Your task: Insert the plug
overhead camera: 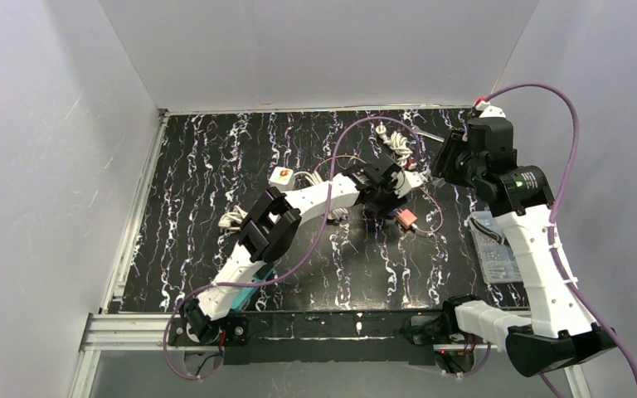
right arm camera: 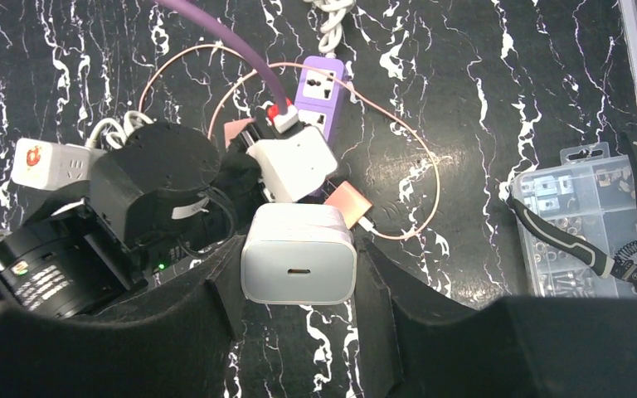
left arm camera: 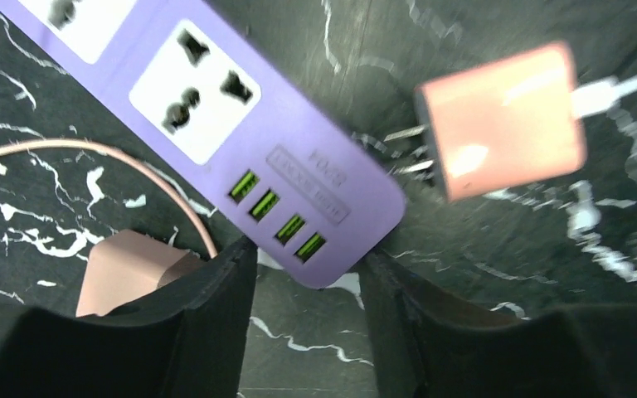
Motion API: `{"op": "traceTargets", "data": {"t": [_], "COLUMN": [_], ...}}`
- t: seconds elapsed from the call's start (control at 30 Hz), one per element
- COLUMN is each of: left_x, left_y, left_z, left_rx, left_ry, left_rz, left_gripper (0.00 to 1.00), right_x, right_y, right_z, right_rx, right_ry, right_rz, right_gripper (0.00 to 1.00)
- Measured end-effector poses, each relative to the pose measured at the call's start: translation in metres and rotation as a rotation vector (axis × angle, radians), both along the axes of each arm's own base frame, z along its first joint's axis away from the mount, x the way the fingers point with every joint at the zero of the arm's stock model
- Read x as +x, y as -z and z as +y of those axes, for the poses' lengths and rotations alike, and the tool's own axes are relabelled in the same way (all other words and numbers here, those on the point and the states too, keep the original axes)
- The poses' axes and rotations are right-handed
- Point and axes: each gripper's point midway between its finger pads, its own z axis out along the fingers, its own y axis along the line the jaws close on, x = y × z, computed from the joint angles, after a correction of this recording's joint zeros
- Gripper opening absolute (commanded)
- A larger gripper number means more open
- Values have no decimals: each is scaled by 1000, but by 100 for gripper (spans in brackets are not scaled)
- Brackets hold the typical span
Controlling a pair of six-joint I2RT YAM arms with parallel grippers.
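Note:
A purple power strip lies on the black marbled table, its end with green USB ports between my left gripper's fingertips. Both fingers press on its sides, so the gripper is shut on it. Just right of the strip's end lies a pink plug, prongs toward the strip, blurred. My right gripper is shut on a white charger plug, held high above the table beside the left wrist. From there the strip and the pink plug show below.
A second pink block lies by the left finger, with a thin pink cable looping around. A white power strip and a coiled white cable lie farther back. A clear parts box with pliers sits at the right.

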Motion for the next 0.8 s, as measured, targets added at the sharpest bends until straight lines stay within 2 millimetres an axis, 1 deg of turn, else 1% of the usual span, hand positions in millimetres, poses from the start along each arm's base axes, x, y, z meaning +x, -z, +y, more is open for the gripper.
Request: {"op": "traceTargets", "data": {"t": [0.07, 0.1, 0.17, 0.23, 0.27, 0.3, 0.33, 0.37, 0.4, 0.47, 0.5, 0.53, 0.57, 0.63, 0.73, 0.8], "left_x": [-1, 0, -3, -10, -15, -20, -25, -31, -33, -36, -35, -34, -32, -28, -18, -9], "left_y": [10, 8, 9, 9, 9, 9, 9, 8, 6, -4, -10, -18, -24, -42, -71, -91], "left_z": [7, 9, 21, 33, 42, 52, 61, 69, 73, 76, 74, 71, 67, 55, 32, 12], "left_rx": [28, 30, 61, 85, 103, 123, 137, 149, 152, 136, 117, 98, 78, 28, -63, -128], "left_ry": [14, 28, 48, 71, 83, 93, 103, 107, 113, 96, 84, 71, 60, 26, -14, -33], "left_rz": [-13, -30, -49, -57, -59, -58, -55, -52, -54, -51, -53, -54, -56, -48, -40, -39], "left_gripper": [35, 33, 32, 33, 35, 42, 55, 62, 66, 71, 75, 84, 86, 87, 88, 88], "right_x": [-1, -1, -2, -2, -2, -3, -4, -4, -5, -6, -6, -6, -6, -7, -7, -7], "right_y": [-1, -1, -1, 0, 1, 3, 6, 9, 11, 13, 13, 12, 12, 11, 11, 11], "right_z": [0, 1, 1, 3, 3, 4, 5, 6, 6, 6, 6, 6, 6, 6, 5, 3], "right_rx": [2, 4, 7, 11, 14, 15, 16, 16, 17, 16, 16, 16, 16, 16, 13, 8], "right_ry": [-2, -4, -8, -14, -18, -21, -26, -29, -31, -33, -33, -33, -33, -33, -29, -23], "right_rz": [-2, -3, -2, 0, 3, 9, 17, 25, 31, 38, 39, 37, 36, 34, 32, 32], "right_gripper": [18, 18, 18, 18, 18, 18, 18, 18, 18, 18, 18, 18, 18, 18, 18, 18]}}
